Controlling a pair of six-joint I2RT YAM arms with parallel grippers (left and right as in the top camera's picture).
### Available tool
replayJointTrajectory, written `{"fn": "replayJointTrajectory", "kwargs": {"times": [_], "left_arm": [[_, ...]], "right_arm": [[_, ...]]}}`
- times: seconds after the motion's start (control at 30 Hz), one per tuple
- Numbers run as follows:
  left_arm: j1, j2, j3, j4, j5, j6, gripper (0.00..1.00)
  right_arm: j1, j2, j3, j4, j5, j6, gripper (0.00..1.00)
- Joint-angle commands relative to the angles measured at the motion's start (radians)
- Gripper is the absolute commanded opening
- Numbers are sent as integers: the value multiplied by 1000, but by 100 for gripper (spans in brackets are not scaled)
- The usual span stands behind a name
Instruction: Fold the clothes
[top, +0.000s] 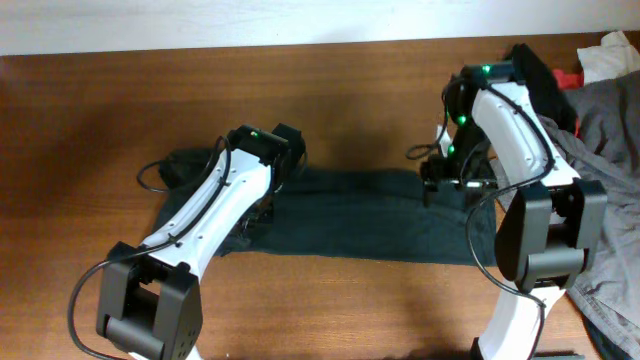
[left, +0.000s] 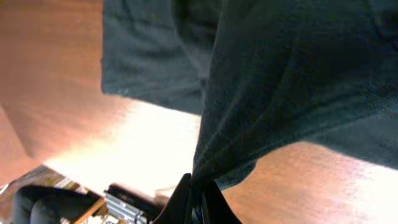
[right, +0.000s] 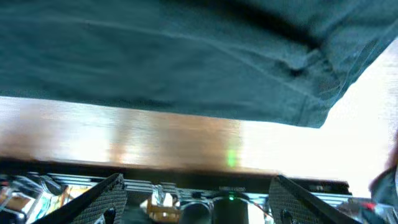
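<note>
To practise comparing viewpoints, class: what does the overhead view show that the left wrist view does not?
Overhead only: the left arm and right arm, the dark garment end to end, a grey garment at the right edge. Left wrist only: the left end effector shut on a gathered pinch of the dark fabric. Both: the dark garment on the wooden table.

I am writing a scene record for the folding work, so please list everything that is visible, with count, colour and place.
dark blackish-green fabric garment: one, blackish-green, spread across the table's middle
light grey fabric garment: one, grey, heaped at the right edge
small black cloth piece: one, black, far right corner
red scrap: one, red, beside the black piece
white crumpled cloth: one, white, far right corner
brown wooden table: one, brown, under everything
left claw: one, black, shut on the dark garment
right claw: one, black, open, at the garment's right end
</note>
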Motion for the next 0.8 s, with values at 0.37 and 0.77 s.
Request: {"fn": "replayJointTrajectory", "kwargs": {"times": [0.37,0.77], "left_arm": [[118,-17,10,-44,-2,-62,7],[118,-17,-4,-45,21,-62,4]], "right_arm": [[-44,-41,-63,101,80,-34,70],[-50,-41,-154,105,80,69,60]]}}
